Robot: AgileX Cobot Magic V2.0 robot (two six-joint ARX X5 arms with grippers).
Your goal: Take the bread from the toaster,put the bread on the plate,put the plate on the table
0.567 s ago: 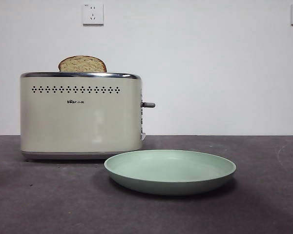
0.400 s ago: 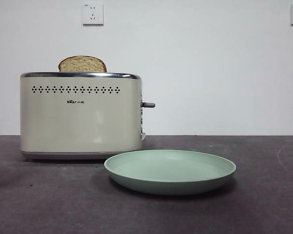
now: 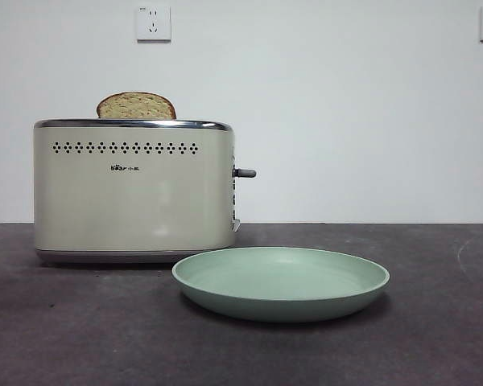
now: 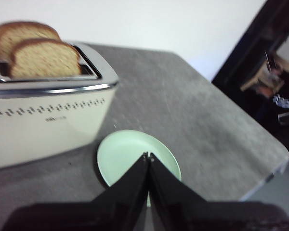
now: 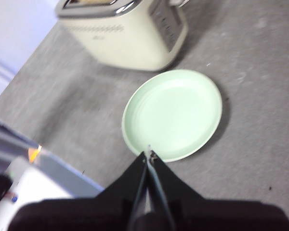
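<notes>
Bread, a brown-crusted speckled slice (image 3: 136, 105), stuck up from the boxy cream toaster (image 3: 134, 191). Beside it lay the round mint-green plate (image 3: 280, 282). Left gripper (image 4: 148, 156) and right gripper (image 5: 149, 155) were each shut on nothing, out of the front view.

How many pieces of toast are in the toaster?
2. Both stand in the toaster: the bread in the slot on the plate's side, the second slice right behind it. The front view shows only one.

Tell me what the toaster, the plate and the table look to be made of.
Toaster: cream body with a soft sheen, probably painted metal or plastic; its top rim reflects like chrome.
Plate: mint green, smooth and evenly matte, likely plastic or glazed ceramic.
Table: dark grey, matte and faintly scuffed, perhaps laminate.
</notes>
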